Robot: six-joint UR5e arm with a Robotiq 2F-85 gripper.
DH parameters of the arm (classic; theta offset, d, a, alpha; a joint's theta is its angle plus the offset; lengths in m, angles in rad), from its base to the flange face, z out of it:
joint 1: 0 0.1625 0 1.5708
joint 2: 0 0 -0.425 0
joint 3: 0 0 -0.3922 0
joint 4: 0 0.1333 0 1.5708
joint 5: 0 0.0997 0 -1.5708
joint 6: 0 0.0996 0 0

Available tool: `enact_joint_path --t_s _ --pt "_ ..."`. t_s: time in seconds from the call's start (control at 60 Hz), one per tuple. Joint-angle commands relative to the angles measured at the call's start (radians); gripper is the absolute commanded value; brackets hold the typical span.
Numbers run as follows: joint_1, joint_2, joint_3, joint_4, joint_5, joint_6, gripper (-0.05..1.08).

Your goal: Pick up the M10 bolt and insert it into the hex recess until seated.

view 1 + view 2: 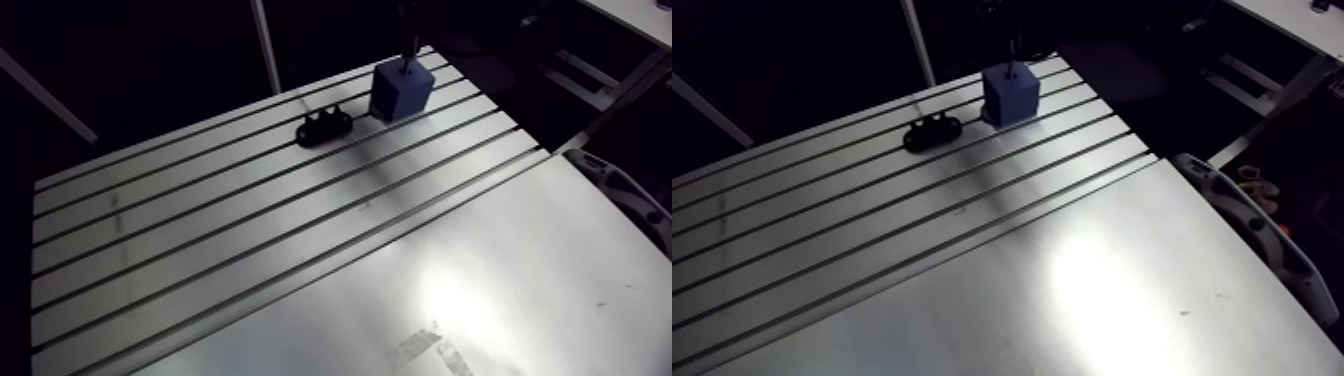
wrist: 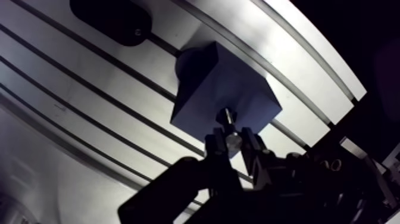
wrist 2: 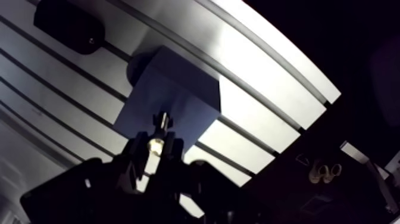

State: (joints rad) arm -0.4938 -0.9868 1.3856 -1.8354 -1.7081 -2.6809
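Note:
A blue block [image 2: 218, 89] stands on the slotted aluminium table [image 1: 200, 230] near its far edge. In the wrist view my gripper [image 2: 233, 144] is shut on the M10 bolt [image 2: 228, 126], a small metal bolt held between the fingertips. Its far end points at the block's top face and looks to be touching or just above it. I cannot make out the hex recess under the bolt. In the arm view the block [image 1: 402, 88] shows with a thin dark shaft coming down onto its top; the gripper itself is lost in the dark there.
A black holder [image 1: 325, 126] lies on the slots just beside the block. A smooth metal plate [image 1: 1122, 300] covers the near part of the table. A grey moulded part [image 1: 1257, 230] lies off the table's right edge.

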Motion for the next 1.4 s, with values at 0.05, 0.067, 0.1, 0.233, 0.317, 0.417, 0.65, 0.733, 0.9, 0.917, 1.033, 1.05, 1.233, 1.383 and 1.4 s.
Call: enact_joint_path --t_s 0.05,0.067,0.1,0.233,0.317,0.417,0.65,0.733,0.9,0.917,1.033,1.05,1.233,1.383,1.4 --pt "-0.003 0.000 0.006 0.000 0.000 0.000 0.99" --pt "-0.003 0.000 0.008 0.000 0.000 0.000 0.99" --pt "-0.003 0.000 0.008 0.000 0.000 0.000 0.99" --pt "-0.002 0.000 0.008 -0.002 0.000 0.000 0.99" --pt "-0.002 0.000 0.009 -0.002 0.000 0.001 0.98" --pt "-0.002 0.000 0.013 -0.002 0.000 0.003 0.79" --pt "0.000 0.000 0.013 0.000 0.003 0.015 0.01" --pt "-0.003 0.000 0.011 0.000 0.016 0.022 0.01" --pt "-0.006 0.000 0.007 0.000 0.026 0.038 0.01" --pt "-0.006 0.000 0.007 0.000 0.026 0.038 0.01" --pt "-0.008 0.000 0.005 0.000 0.026 0.044 0.01" --pt "-0.009 0.000 0.005 0.000 0.026 0.044 0.01" --pt "-0.017 -0.006 -0.003 0.000 0.056 0.078 0.00" --pt "-0.026 -0.014 -0.003 0.001 0.067 0.106 0.00" --pt "-0.026 -0.015 -0.004 0.002 0.070 0.122 0.01"
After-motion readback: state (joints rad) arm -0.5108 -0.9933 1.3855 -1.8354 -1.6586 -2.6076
